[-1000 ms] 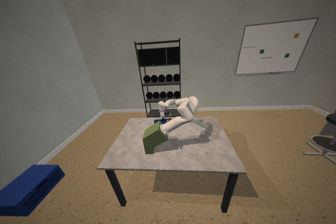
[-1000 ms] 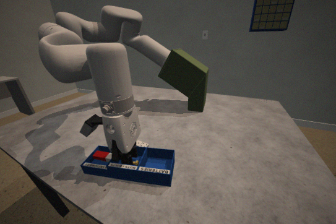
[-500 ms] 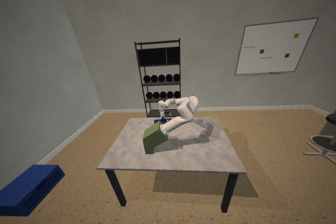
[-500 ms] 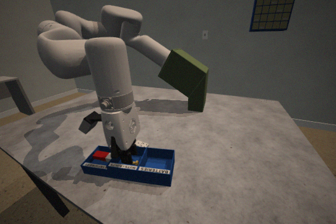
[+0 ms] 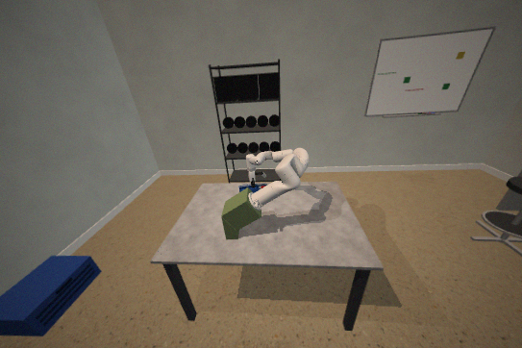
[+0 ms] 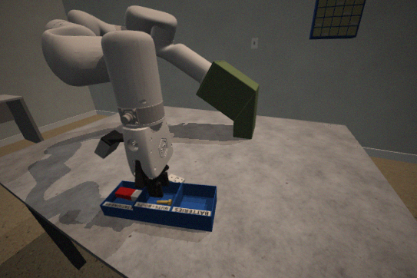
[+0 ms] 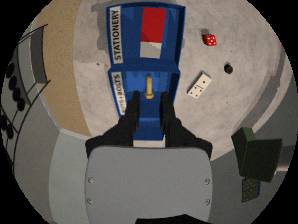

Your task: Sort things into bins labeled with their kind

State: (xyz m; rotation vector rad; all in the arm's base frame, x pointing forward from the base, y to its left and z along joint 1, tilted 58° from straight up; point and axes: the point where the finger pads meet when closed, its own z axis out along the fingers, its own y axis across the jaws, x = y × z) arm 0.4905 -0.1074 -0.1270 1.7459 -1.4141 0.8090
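Note:
A blue three-part bin (image 6: 160, 205) stands near the table's edge, with labels STATIONERY, NUTS+BOLTS and BATTERIES. A red and white eraser (image 6: 127, 193) lies in the stationery part. A brass bolt (image 6: 164, 201) lies on the floor of the middle part; it also shows in the wrist view (image 7: 149, 87). My gripper (image 6: 152, 187) points straight down over the middle part, just above the bolt. In the wrist view the gripper's (image 7: 149, 102) fingers stand partly apart with nothing between them. The batteries part looks empty.
A white domino (image 7: 198, 83) lies on the table right beside the bin. A red die (image 7: 209, 40) and a small black thing (image 7: 228, 67) lie further out. The arm's green base block (image 6: 232, 96) stands behind.

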